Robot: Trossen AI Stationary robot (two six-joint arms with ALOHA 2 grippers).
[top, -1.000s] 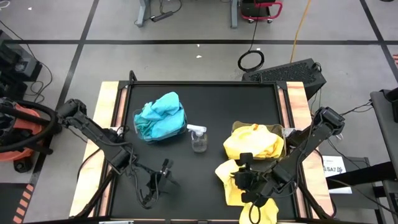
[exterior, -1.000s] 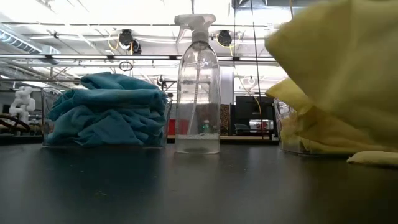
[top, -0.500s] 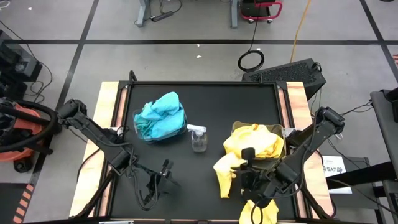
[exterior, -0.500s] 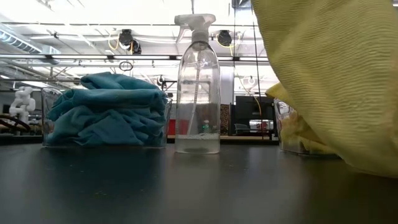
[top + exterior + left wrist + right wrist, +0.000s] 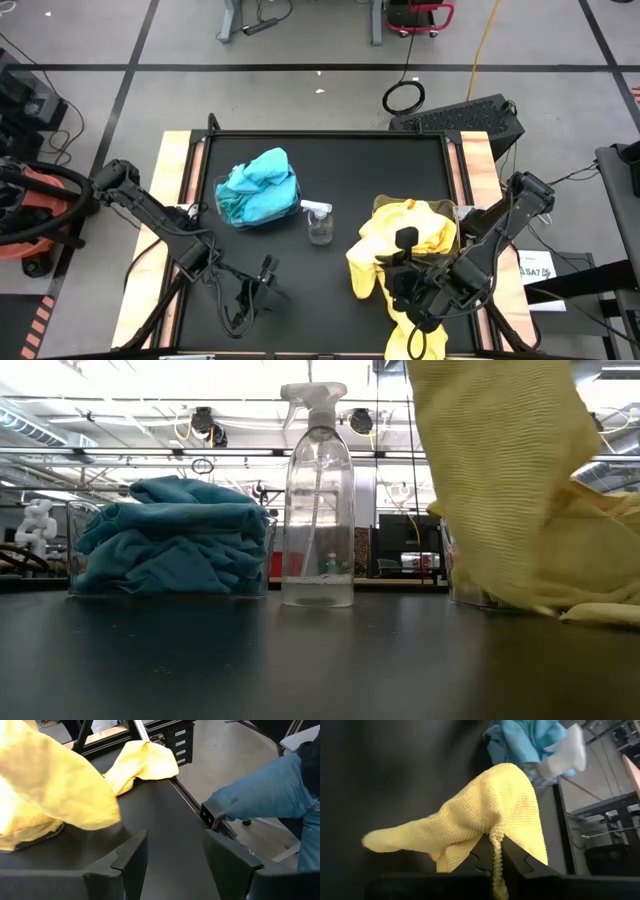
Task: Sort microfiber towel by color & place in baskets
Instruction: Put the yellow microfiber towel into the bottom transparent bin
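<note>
One yellow towel [image 5: 368, 268] is hanging pinched in the right gripper [image 5: 404, 262], fingers pressed together on it, just near of the yellow-filled basket [image 5: 455, 215]. Left gripper [image 5: 262, 278] is waiting spread, near left, farther off.

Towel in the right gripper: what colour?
Plain yellow towel; right gripper shut on it. Clearest in right wrist view.
</note>
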